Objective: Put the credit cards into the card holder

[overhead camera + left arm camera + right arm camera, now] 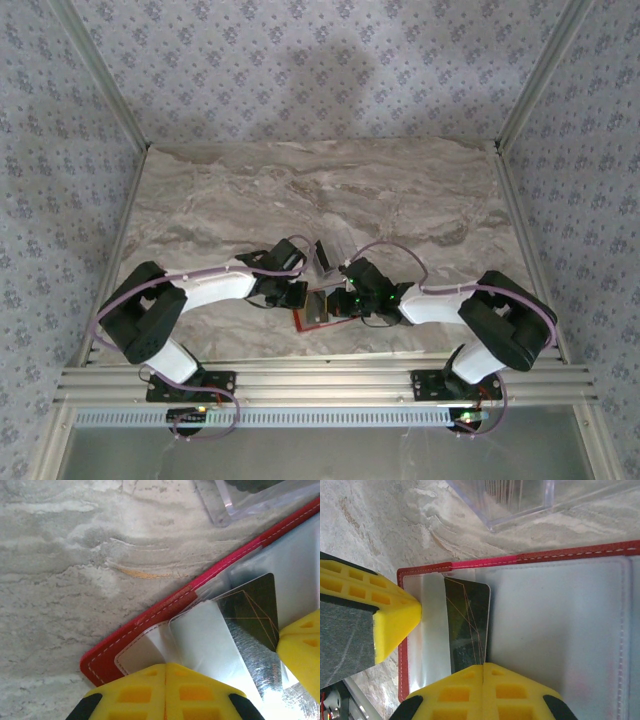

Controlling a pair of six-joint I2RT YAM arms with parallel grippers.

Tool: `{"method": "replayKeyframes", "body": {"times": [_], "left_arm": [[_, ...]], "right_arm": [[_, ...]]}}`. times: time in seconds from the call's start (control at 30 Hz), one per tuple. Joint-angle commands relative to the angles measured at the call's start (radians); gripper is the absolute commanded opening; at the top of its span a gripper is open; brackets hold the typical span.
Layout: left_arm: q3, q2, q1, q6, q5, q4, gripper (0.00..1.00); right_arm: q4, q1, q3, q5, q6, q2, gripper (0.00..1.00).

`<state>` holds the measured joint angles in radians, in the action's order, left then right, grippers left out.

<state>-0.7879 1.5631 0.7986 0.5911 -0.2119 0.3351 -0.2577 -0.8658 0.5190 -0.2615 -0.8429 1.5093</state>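
The red card holder (530, 559) lies open on the marble table, its grey-silver inside facing up; its red edge (300, 326) shows between the two arms. A dark credit card (467, 615) with thin orange lines stands partly inside the left pocket. My right gripper (484, 666) is shut on the card's near end. My left gripper (166, 666) is shut, pinching the pale pocket flap (200, 635) near the card holder's corner (100, 662). In the left wrist view the card (252, 605) sticks out of the pocket beside the right gripper's yellow finger (300, 650).
A clear plastic box (520, 500) (323, 255) stands just beyond the card holder's far edge, close to both grippers. Bare marble table (300, 190) stretches behind it. Aluminium frame rails (320, 380) run along the near edge.
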Motion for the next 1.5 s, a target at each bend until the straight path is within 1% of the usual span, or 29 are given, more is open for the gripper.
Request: {"method": "replayKeyframes", "body": {"times": [0.0, 0.33, 0.6, 0.87, 1.0, 1.47], "left_arm": [[0.001, -0.025, -0.004, -0.014, 0.005, 0.018, 0.07], [-0.001, -0.031, -0.006, -0.024, -0.005, 0.021, 0.08], [0.006, -0.056, -0.008, -0.027, 0.009, 0.025, 0.08], [-0.007, -0.009, -0.012, -0.027, 0.008, 0.027, 0.07], [-0.017, 0.01, -0.012, -0.033, 0.027, 0.043, 0.07], [-0.019, 0.017, -0.012, -0.032, 0.024, 0.04, 0.06]], "right_arm": [[0.054, -0.004, 0.018, 0.018, 0.032, -0.007, 0.0], [0.149, 0.004, 0.033, 0.02, 0.086, -0.043, 0.0], [0.163, 0.012, 0.044, 0.029, 0.098, -0.037, 0.0], [0.177, 0.013, 0.053, 0.022, 0.109, -0.038, 0.0], [0.192, 0.013, 0.067, 0.011, 0.125, -0.033, 0.0], [0.203, -0.017, 0.142, -0.011, 0.154, 0.048, 0.0]]}}
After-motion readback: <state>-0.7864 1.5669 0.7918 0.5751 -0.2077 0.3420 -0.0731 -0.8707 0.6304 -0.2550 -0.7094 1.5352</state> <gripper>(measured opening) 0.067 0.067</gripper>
